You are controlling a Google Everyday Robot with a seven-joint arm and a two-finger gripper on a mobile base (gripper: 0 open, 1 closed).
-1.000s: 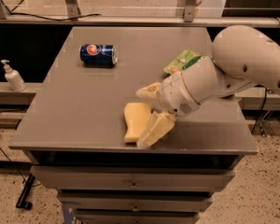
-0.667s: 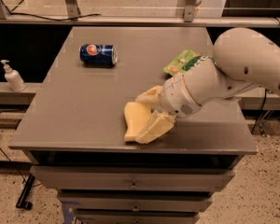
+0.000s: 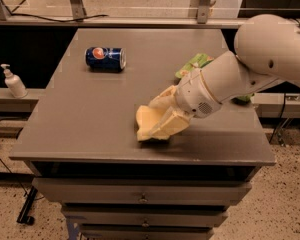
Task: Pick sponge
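The sponge (image 3: 143, 118) is a pale yellow foam block near the front edge of the grey table (image 3: 80, 119), right of centre. My gripper (image 3: 151, 120) reaches in from the right on a white arm. Its cream-yellow fingers (image 3: 171, 126) are closed on the sponge from the far and near sides. The right part of the sponge is hidden between them. The sponge looks slightly tilted, with its lower edge just off the table surface.
A blue soda can (image 3: 105, 58) lies on its side at the back left. A green snack bag (image 3: 193, 64) lies behind the arm. A soap bottle (image 3: 13, 82) stands on a ledge to the left. Drawers (image 3: 140, 198) sit below the table.
The fingers were spread around the sponge and have closed in on it. The sponge has shifted slightly and tipped up between them.
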